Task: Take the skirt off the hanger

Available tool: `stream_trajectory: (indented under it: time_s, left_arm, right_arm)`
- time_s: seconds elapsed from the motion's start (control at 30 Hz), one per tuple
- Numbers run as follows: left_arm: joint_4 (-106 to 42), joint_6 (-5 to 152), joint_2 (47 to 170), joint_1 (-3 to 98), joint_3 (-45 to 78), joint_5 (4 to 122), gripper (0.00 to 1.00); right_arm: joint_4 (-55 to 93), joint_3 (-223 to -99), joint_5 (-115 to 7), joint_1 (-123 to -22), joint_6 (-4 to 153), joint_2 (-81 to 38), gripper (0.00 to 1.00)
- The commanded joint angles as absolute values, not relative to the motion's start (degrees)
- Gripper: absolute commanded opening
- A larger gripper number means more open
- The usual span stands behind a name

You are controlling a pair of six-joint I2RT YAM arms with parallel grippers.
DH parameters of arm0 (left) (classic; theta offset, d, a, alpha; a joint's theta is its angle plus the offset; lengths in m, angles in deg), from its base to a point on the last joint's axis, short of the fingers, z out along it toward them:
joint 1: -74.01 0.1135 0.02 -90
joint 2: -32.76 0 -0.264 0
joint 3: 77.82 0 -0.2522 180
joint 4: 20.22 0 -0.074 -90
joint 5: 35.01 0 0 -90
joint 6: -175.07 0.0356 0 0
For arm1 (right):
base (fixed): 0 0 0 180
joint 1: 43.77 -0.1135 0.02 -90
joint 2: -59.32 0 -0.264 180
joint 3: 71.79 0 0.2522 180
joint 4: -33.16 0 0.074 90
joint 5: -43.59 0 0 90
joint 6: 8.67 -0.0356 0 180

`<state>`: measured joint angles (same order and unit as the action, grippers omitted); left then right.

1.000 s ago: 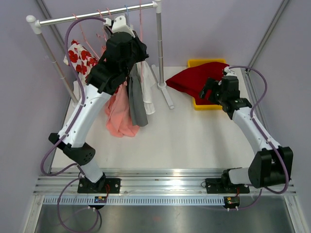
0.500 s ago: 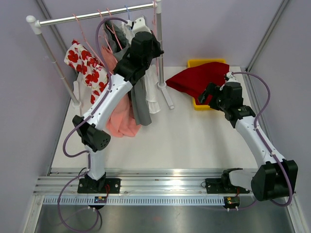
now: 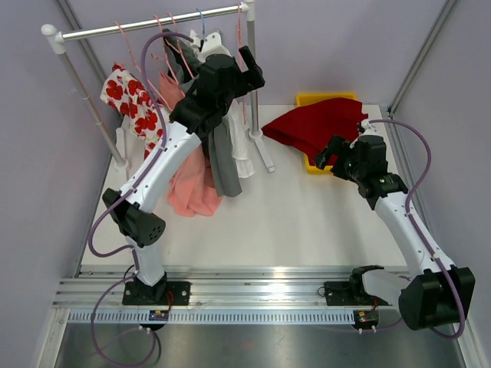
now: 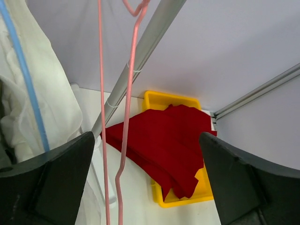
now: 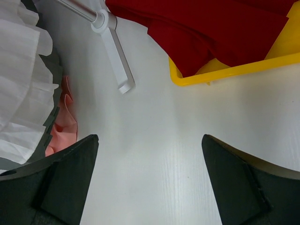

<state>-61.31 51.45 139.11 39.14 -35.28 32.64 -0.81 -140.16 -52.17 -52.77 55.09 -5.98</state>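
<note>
A: Claw states?
B: Left gripper (image 4: 146, 154) is spread wide and grasps nothing. A pink hanger (image 4: 127, 117) wire runs through the gap, no contact visible. Right gripper (image 5: 150, 140) is also released and empty, hovering over bare table (image 3: 291, 230) just near of the bin (image 4: 154, 98).
A: Where's the skirt?
B: Can't tell for sure which piece it is. Red cloth (image 4: 159, 140) lies in the bin by the far-right corner, spilling over its left rim, off any hanger. White pleated piece (image 5: 18, 84), grey piece (image 3: 219, 165) and pink piece (image 3: 188, 192) hang under the rail (image 3: 146, 24) toward the far-left corner. The hanger stretch the left wrist sees has white cloth at its left edge.
A: Risks?
B: Judgement only. Left gripper sits high among the hanger wires, right beside the post (image 4: 140, 51). Closing or swinging there could hook a wire and drag a hanger off the rail, or knock the post and rock the rack. The left arm's cable (image 3: 165, 42) loops close to the hangers and could snag. A hard pull on cloth could tip the rack toward the near edge.
A: Room?
B: The middle and near half of the table are open. The rack foot (image 5: 115, 56) juts toward centre. Walls (image 3: 345, 38) sit close at the left, far and right edges. Right arm has space leftward. Left arm's clean exit is toward the near edge.
</note>
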Motion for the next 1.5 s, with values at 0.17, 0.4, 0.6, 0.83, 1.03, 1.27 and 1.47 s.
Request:
stream_trajectory:
  time_s: [0.17,0.4,0.6,0.83,1.03,1.27,1.47]
  left_arm:
    - [-65.18,59.57,129.54,39.20,-42.10,31.79,0.99]
    - [-64.92,60.64,126.10,41.49,-36.47,29.59,0.99]
    - [-60.97,62.22,131.37,42.45,-36.99,29.59,0.99]
    - [-61.75,63.54,142.88,44.12,-49.73,27.75,0.99]
    - [-57.01,61.96,143.07,45.97,-45.88,25.81,0.97]
    - [-55.51,61.96,143.51,47.03,-45.26,25.63,0.79]
    - [-54.19,62.93,144.55,47.46,-46.92,27.21,0.21]
  right_arm:
    - [-4.42,-139.96,-52.21,-53.18,55.22,0.95,0.99]
    - [-6.09,-138.46,-53.00,-53.09,54.69,3.16,1.00]
    - [-8.63,-138.38,-51.24,-53.09,56.10,5.62,0.99]
    - [-9.08,-137.50,-52.03,-53.09,55.57,6.59,0.99]
    - [-9.08,-137.14,-52.12,-53.09,55.75,6.67,0.99]
    - [-8.03,-136.71,-52.56,-53.18,55.66,5.71,0.99]
    - [-7.59,-136.62,-52.56,-53.09,55.84,4.74,0.99]
